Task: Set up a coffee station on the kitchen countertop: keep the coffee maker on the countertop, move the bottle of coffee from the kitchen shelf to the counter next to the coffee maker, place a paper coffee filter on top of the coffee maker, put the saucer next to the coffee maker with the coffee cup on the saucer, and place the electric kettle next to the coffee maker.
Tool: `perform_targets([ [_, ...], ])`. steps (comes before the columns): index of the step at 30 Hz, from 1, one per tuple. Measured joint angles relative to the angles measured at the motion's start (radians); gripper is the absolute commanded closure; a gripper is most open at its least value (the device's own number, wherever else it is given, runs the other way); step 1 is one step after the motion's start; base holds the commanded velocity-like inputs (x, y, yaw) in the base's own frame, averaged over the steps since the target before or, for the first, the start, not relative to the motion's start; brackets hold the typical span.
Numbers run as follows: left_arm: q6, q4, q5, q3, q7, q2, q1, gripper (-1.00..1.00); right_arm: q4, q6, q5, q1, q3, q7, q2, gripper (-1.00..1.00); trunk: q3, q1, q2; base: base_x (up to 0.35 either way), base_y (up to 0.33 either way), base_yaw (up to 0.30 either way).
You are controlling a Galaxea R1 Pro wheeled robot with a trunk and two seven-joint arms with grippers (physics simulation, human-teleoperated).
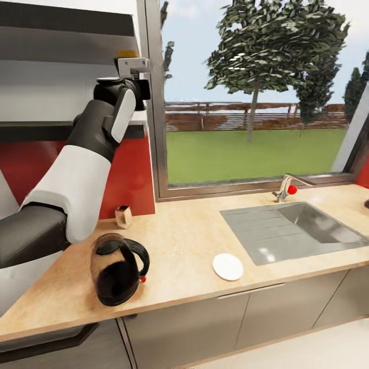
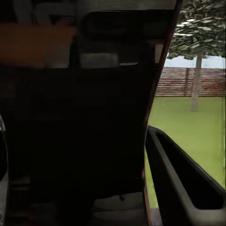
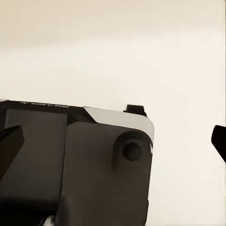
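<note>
My left arm reaches up to the kitchen shelf (image 1: 31, 131). Its gripper (image 1: 134, 65) is level with the bottle of coffee, whose yellow lid (image 1: 126, 53) peeks out just above it. In the left wrist view the fingers (image 2: 186, 186) stand spread apart, with the dark jar (image 2: 94, 132) and its lid (image 2: 37, 44) close in front. The electric kettle (image 1: 119, 275) stands on the kitchen countertop (image 1: 184, 241) near its front edge. The saucer (image 1: 228, 267) lies bare beside the sink. A small tan folded piece, probably the paper coffee filter (image 1: 123, 217), sits by the red wall. My right gripper (image 3: 113, 141) is open. Coffee maker and coffee cup are out of view.
An inset steel sink (image 1: 287, 230) with a faucet (image 1: 287, 188) and red knob takes up the counter's right half. A large window stands behind it. A second dark shelf (image 1: 66, 23) hangs above the first. A dark object (image 1: 367, 203) is cut off by the right edge.
</note>
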Motion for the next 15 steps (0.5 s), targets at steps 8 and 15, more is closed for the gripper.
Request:
perform_targets([
  [8, -0.001, 0.002, 0.002, 0.000, 0.001, 0.000, 0.000, 1.00, 0.001, 0.000, 0.000, 0.000, 0.000, 0.000, 0.000, -1.00, 0.000, 0.000, 0.000, -0.103, -0.245, -0.273],
  [15, -0.003, 0.011, 0.006, 0.000, 0.000, -0.002, 0.003, 1.00, 0.000, -0.001, -0.003, 0.000, -0.001, 0.000, 0.000, -1.00, 0.000, 0.000, 0.000, -0.030, -0.127, -0.298],
])
